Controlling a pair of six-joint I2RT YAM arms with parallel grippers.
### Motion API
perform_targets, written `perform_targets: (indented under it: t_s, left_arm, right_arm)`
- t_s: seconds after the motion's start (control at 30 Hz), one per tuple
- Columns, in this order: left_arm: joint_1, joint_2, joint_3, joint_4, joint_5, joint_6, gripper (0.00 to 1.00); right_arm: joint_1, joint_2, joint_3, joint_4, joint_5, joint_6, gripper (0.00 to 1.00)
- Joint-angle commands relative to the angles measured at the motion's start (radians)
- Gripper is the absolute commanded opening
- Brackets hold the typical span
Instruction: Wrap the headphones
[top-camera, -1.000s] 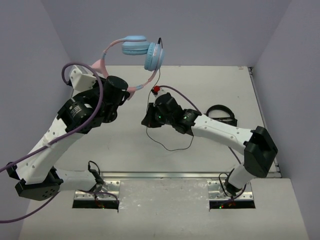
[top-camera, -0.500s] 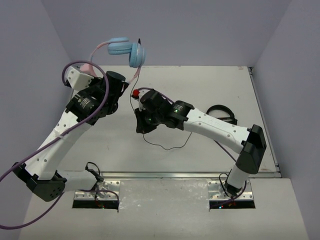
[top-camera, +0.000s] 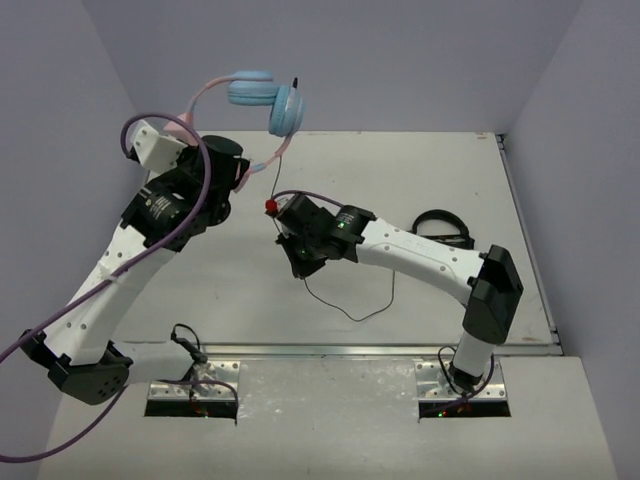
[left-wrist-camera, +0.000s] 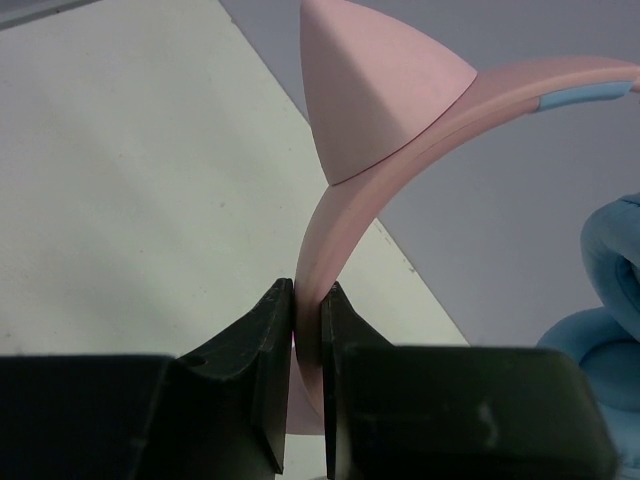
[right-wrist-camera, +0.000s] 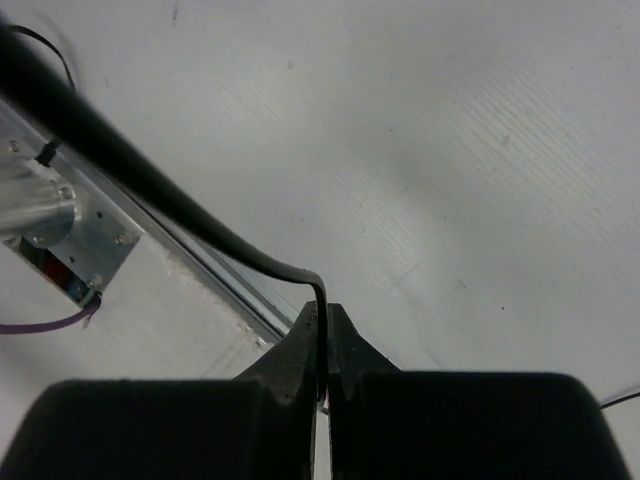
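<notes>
Near edge: slack of the cable lies looped on the counter, just ahead of the arm bases. Right claw is clamped tight on that cable, low over mid-counter. Likely reason: keeps the line under control for winding round the headphones. Further back, left claw is closed on the pink headband. It holds the headphones up off the counter near the far-left corner, blue cups hanging free, probably lifted so the cable can pass round them. Room: open counter between the arms and toward far right. Left wall is close to the left arm, back wall just behind the cups. All-black headset lies near the right edge, well apart.
</notes>
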Motion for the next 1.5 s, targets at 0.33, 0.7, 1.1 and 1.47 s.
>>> perform_targets:
  t_s: [0.33, 0.7, 1.1, 1.47]
  left_arm:
    - [0.008, -0.064, 0.051, 0.061, 0.111, -0.028, 0.0]
    - [0.008, -0.051, -0.006, 0.057, 0.071, 0.019, 0.0]
    - [0.008, -0.068, -0.129, 0.08, -0.014, 0.079, 0.0]
    - [0.008, -0.191, -0.356, 0.411, 0.147, 0.386, 0.0]
  right_arm:
    - [0.033, 0.03, 0.026, 0.153, -0.13, -0.079, 0.01]
    - [0.051, -0.033, 0.054, 0.179, -0.225, -0.193, 0.01]
    - [0.051, -0.102, 0.11, 0.11, -0.18, -0.239, 0.01]
    - [0.007, -0.163, 0.106, -0.022, -0.079, -0.308, 0.01]
